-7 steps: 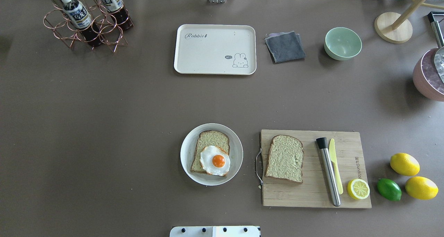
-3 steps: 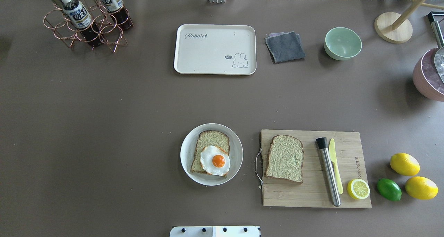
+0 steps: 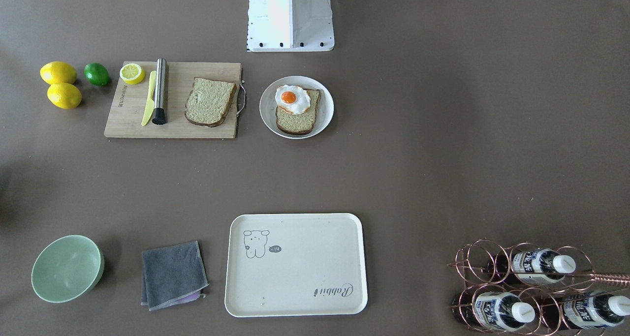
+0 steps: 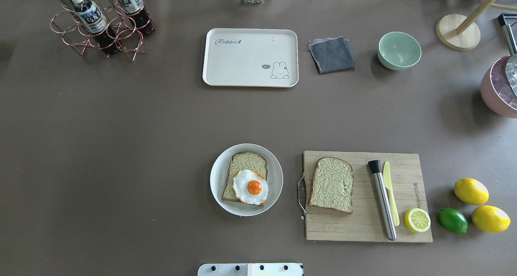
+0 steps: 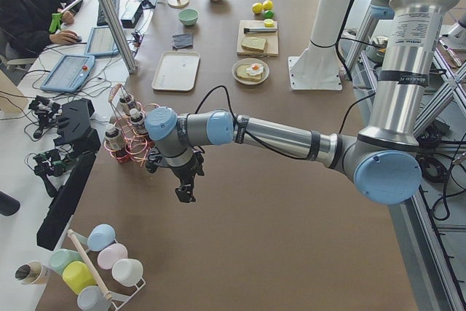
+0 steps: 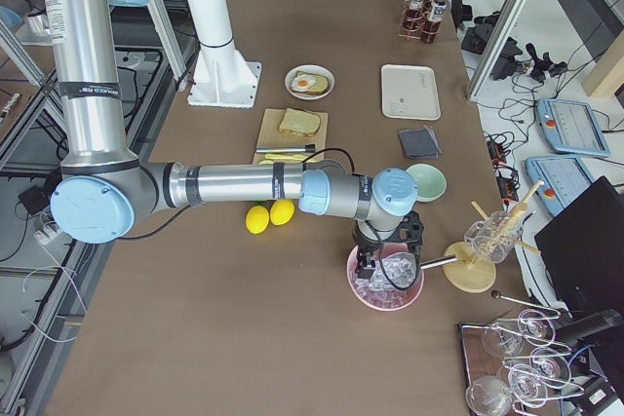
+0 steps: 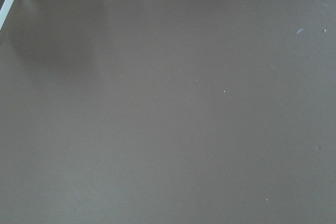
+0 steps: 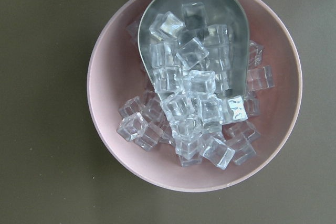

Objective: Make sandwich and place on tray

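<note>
One bread slice lies on a round white plate with a fried egg on its near half. A second bread slice lies alone on the wooden cutting board. The cream tray sits bare at the table's far side. My left gripper hangs over bare table near the bottle rack, far from the food. My right gripper hangs over a pink bowl of ice. Both show only in the side views, and both are open.
The board also holds a steel muddler, a yellow knife and a half lemon. Two lemons and a lime lie beside it. A grey cloth, green bowl and bottle rack stand at the back.
</note>
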Robot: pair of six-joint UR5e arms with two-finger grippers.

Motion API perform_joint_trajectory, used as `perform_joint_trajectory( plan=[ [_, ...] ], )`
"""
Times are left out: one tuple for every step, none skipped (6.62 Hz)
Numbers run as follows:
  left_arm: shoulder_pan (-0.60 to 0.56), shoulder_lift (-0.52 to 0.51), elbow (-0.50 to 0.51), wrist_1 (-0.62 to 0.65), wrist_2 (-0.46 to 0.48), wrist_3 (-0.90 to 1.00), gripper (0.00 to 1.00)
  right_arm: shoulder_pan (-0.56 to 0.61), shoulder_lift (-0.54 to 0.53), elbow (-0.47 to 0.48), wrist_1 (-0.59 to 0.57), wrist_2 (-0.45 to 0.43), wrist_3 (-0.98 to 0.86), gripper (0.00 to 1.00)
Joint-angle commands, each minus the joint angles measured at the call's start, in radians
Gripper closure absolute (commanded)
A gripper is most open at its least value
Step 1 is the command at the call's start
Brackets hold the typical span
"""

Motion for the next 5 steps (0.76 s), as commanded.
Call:
perform_joint_trajectory(
  plan=[
    [0.0, 0.0, 0.0, 0.0, 0.0, 0.0, 0.02, 0.0, 0.0, -0.001, 0.0, 0.0, 0.0, 0.0],
    [0.0, -0.002, 0.0, 0.0, 0.0, 0.0, 0.02, 0.0, -0.001, -0.001, -0.001, 0.0, 0.0, 0.0],
    [0.002, -0.011, -0.002, 0.0, 0.0, -0.002, 0.02, -0.002, 0.0, -0.001, -0.003, 0.0, 0.0, 0.0],
    [0.003, -0.02, -0.002, 0.0, 0.0, -0.002, 0.02, -0.003, 0.0, -0.002, -0.002, 0.0, 0.0, 0.0],
    [0.009, -0.02, -0.004, 0.001, 0.0, -0.002, 0.02, -0.003, 0.0, -0.002, -0.002, 0.0, 0.0, 0.0]
  ],
)
